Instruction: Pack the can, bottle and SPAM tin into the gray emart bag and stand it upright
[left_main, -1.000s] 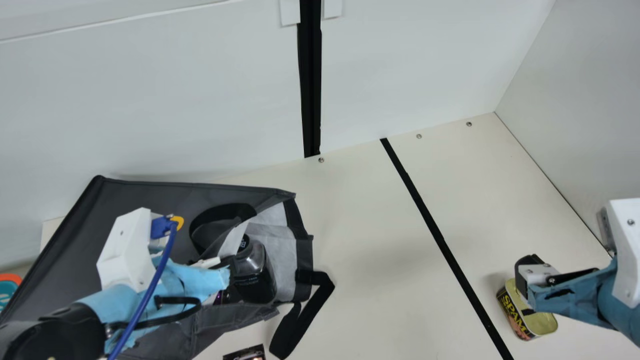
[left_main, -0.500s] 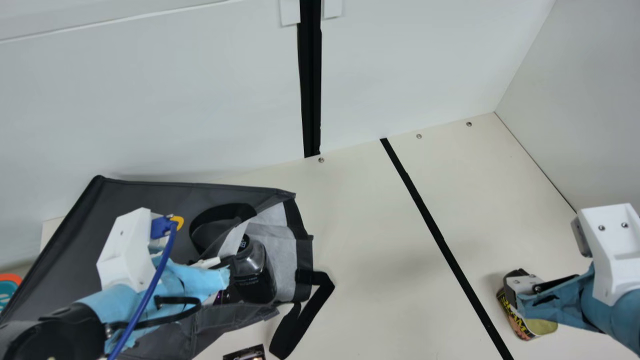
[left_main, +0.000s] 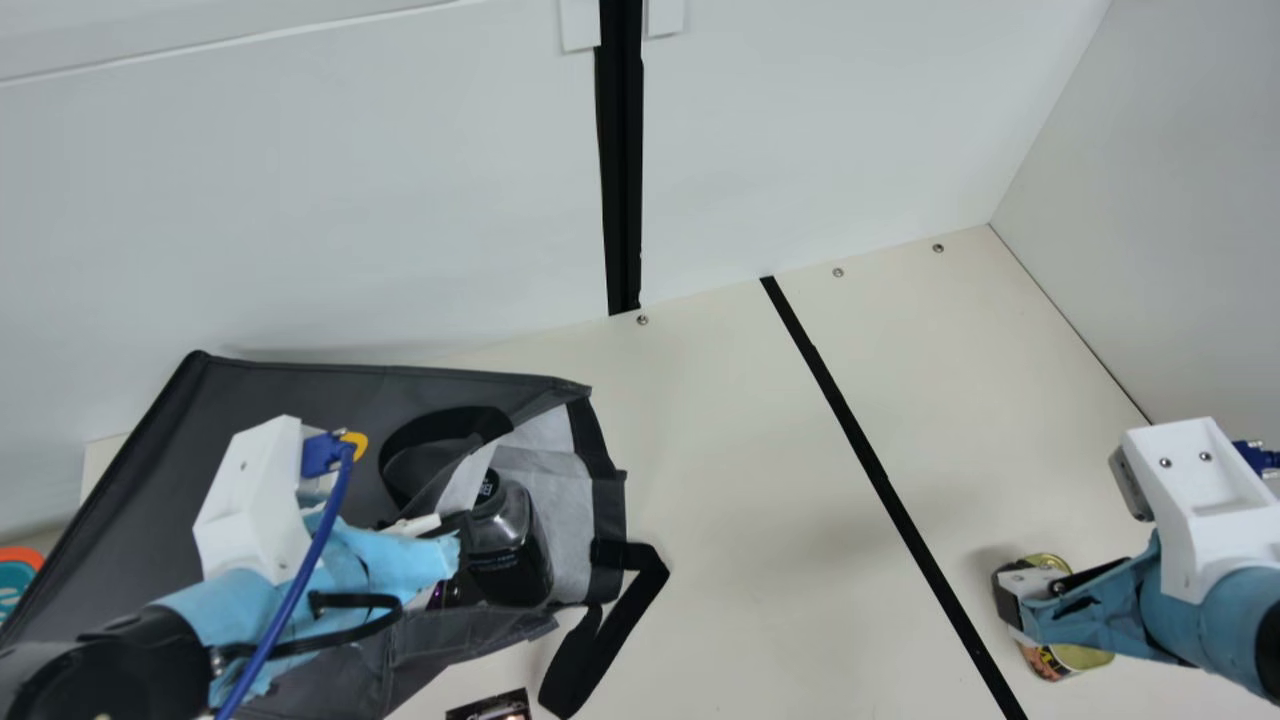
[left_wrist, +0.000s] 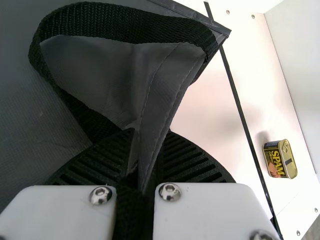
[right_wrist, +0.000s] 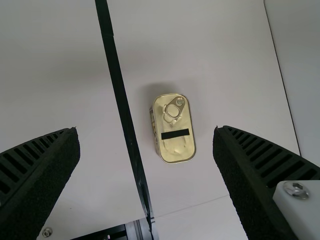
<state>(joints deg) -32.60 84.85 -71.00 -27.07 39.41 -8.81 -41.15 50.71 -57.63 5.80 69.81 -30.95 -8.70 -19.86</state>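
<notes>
right wrist view: seems set to grasp the tin (right_wrist: 176, 145), at right on the table (right_wrist: 225, 60), with right gripper (right_wrist: 146, 131) wide open, empty. at left, pinches the bag (left_wrist: 40, 115) in left gripper (left_wrist: 150, 150). next, lower astride, close, carry left, in beside the bottle (left_main: 510, 560).

Below the right gripper (left_main: 1018, 594), bare table (left_main: 760, 520) flanks the SPAM tin (right_wrist: 175, 132), leaving a gap inside either spread finger. Well off to the claw's left, the gray bag (left_main: 290, 395) and its handle (left_main: 580, 665) block passage; rightward stands the wall (left_main: 1190, 230).
</notes>
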